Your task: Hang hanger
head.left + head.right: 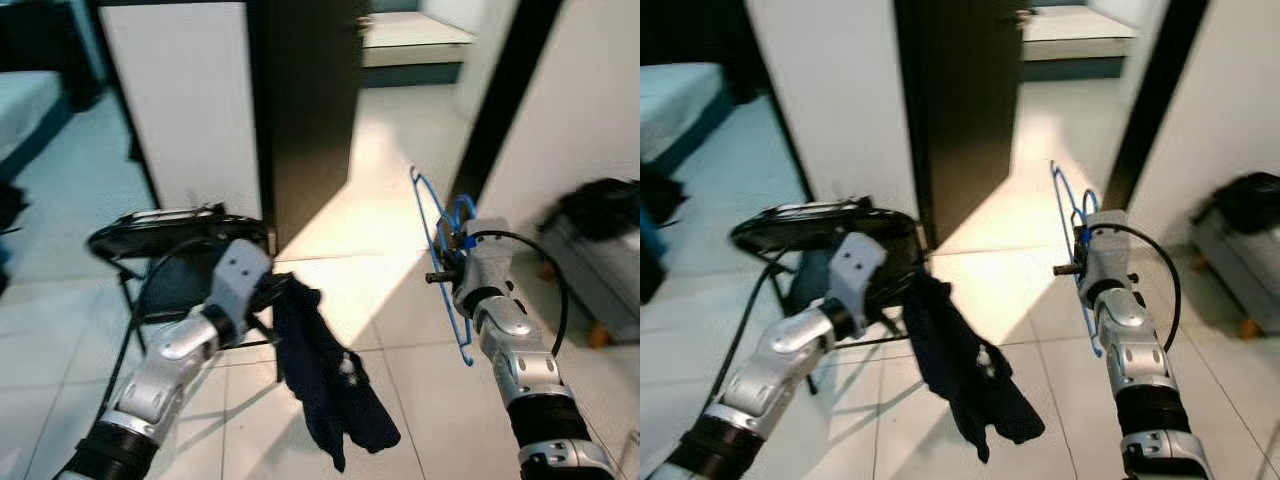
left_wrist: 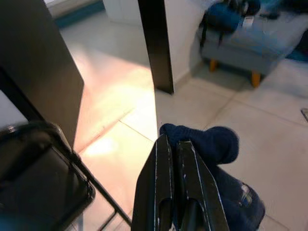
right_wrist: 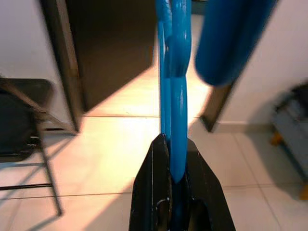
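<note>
A blue plastic hanger [image 1: 440,255] stands upright in the air on the right, edge-on to me. My right gripper [image 3: 172,144] is shut on the hanger [image 3: 173,86], whose blue bar runs up between the black fingers. On the left, my left gripper [image 2: 174,144] is shut on a dark navy garment [image 1: 325,375], which droops in folds below the hand toward the tiled floor. The cloth [image 2: 211,144] bulges out just past the fingertips.
A black folding chair [image 1: 165,250] stands behind my left arm. A dark door [image 1: 305,110] stands ajar straight ahead, with a sunlit patch of floor [image 1: 370,220] beyond. A grey bench with a black bag [image 1: 600,210] is at the right wall.
</note>
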Motion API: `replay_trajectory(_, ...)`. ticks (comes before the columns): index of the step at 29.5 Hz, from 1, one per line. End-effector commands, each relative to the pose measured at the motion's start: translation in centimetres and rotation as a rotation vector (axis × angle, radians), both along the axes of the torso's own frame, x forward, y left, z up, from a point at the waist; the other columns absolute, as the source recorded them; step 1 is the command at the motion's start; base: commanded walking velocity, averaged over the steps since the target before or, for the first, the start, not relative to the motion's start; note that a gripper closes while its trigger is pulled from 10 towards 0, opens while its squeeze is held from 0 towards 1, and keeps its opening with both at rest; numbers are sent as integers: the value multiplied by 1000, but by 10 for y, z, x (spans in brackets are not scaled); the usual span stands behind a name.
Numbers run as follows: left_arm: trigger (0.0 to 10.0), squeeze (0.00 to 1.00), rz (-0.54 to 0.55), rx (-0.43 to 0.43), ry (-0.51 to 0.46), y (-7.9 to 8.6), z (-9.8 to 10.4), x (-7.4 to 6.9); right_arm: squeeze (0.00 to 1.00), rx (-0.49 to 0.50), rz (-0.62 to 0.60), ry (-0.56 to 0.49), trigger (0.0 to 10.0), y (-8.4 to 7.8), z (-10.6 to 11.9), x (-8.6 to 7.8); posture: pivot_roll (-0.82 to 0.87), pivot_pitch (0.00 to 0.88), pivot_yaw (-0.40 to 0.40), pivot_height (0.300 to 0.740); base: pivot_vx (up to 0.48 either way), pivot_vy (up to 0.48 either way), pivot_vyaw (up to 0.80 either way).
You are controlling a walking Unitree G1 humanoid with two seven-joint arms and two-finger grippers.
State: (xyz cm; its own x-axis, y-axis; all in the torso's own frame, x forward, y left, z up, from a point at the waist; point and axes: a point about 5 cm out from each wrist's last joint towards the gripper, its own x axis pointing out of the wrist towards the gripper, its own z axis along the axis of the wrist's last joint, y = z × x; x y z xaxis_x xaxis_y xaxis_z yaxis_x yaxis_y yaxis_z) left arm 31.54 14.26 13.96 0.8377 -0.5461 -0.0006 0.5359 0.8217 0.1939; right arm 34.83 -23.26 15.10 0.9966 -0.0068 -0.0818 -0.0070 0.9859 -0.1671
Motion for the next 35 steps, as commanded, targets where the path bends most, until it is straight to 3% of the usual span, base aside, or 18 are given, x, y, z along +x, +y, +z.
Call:
replay_trajectory(1, 10000, 0, 46, -26, -33, 12, 7, 3, 0, -10, 16, 11, 10000, -5, 4, 0, -49, 0, 12, 740, 0, 0, -781)
replay_trajectory(3, 10000, 0, 101, -81, -41, 24, 9, -1, 0, 23, 53, 24, 10000, -9, 6, -4, -43, 0, 5, 740, 0, 0, -781)
replay_trajectory(6, 10000, 0, 118, -115, -49, 28, 10, -4, 0, 68, 81, 25, 10000, -7, 7, -6, -43, 0, 5, 740, 0, 0, -781)
replay_trajectory(12, 10000, 0, 164, -149, -68, 37, 15, -11, 0, 39, 179, 51, 10000, 13, 0, -8, -13, 0, -30, 740, 0, 0, -781)
replay_trajectory(14, 10000, 0, 176, -137, -79, 43, 18, -12, 0, 72, 230, 65, 10000, 18, 0, -6, -7, 0, -30, 740, 0, 0, -781)
replay_trajectory(17, 10000, 0, 203, -104, -120, 58, 35, -14, 0, 90, 428, 193, 10000, 30, -9, -13, 0, 0, -34, 740, 0, 0, -781)
replay_trajectory(25, 10000, 0, 289, -14, -130, 71, 32, -18, 0, 32, 497, 279, 10000, 34, -21, -24, -2, 0, -33, 740, 0, 0, -781)
replay_trajectory(26, 10000, 0, 361, 58, -113, 80, 22, -26, 0, 34, 526, 275, 10000, 48, -25, -32, 5, 0, -36, 740, 0, 0, -781)
replay_trajectory(28, 10000, 0, 361, 58, -113, 80, 22, -26, 0, 34, 526, 275, 10000, 48, -25, -32, 5, 0, -36, 740, 0, 0, -781)
replay_trajectory(30, 10000, 0, 486, 134, -93, 106, 11, -41, 0, 44, 606, 232, 10000, 95, -30, -45, 32, 17, -55, 740, 0, 0, -781)
replay_trajectory(32, 10000, 0, 486, 134, -93, 106, 11, -41, 0, 44, 606, 232, 10000, 95, -30, -45, 32, 17, -55, 740, 0, 0, -781)
replay_trajectory(33, 10000, 0, 456, 140, -75, 107, 8, -45, 0, 57, 638, 206, 10000, 109, -28, -47, 46, 27, -66, 740, 0, 0, -775)
replay_trajectory(34, 10000, 0, 388, 148, -74, 103, 8, -47, 0, 96, 659, 181, 10000, 113, -24, -46, 56, 28, -75, 740, 0, 0, 0)
replay_trajectory(35, 10000, 0, 388, 148, -74, 103, 8, -47, 0, 96, 659, 181, 10000, 113, -24, -46, 56, 28, -75, 740, 0, 0, 0)
